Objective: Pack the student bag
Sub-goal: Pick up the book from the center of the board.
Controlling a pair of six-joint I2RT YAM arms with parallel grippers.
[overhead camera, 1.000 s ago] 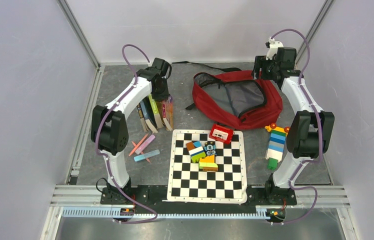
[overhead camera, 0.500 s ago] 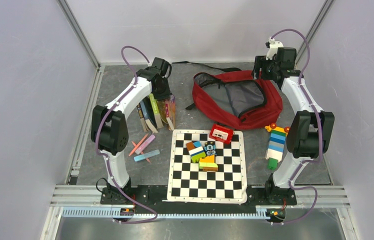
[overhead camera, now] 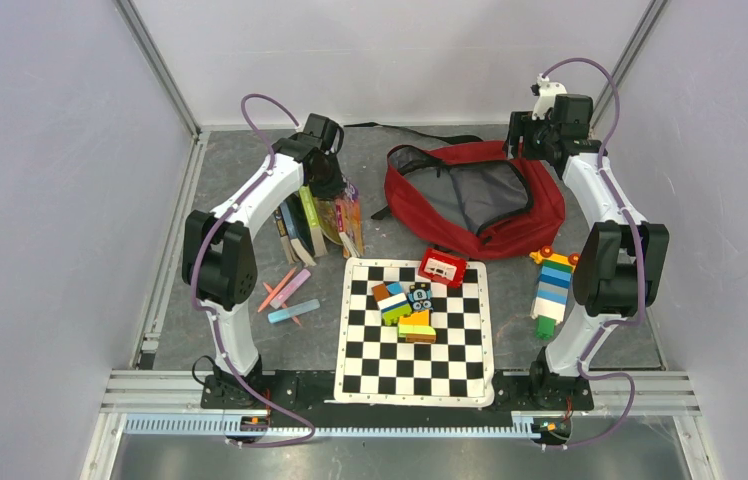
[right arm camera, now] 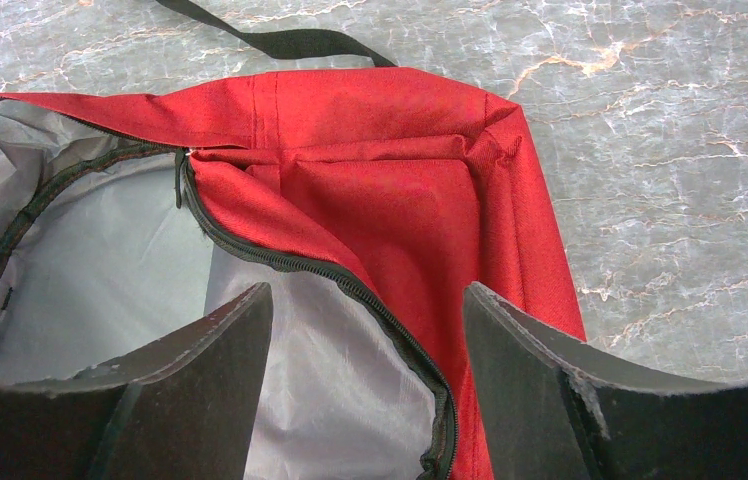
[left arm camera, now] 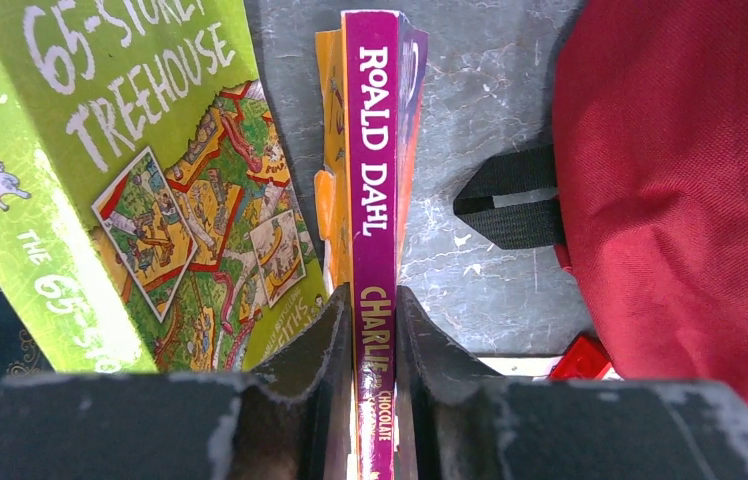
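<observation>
Gripping the purple book (left arm camera: 375, 150) by its spine, left claw (left arm camera: 375, 330) clamped tight on it, just beside a green book (left arm camera: 130, 150), right claw (right arm camera: 368, 295) spread wide and empty over the open mouth of the bag (overhead camera: 510, 225), bag lying unzipped at the back of the worktop (overhead camera: 220, 160), just right of centre, grey lining showing

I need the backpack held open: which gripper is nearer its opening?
Right. The right gripper hangs open over the student bag, at its zipper rim; the left gripper is beside the bag, shut on the Roald Dahl book.
</observation>
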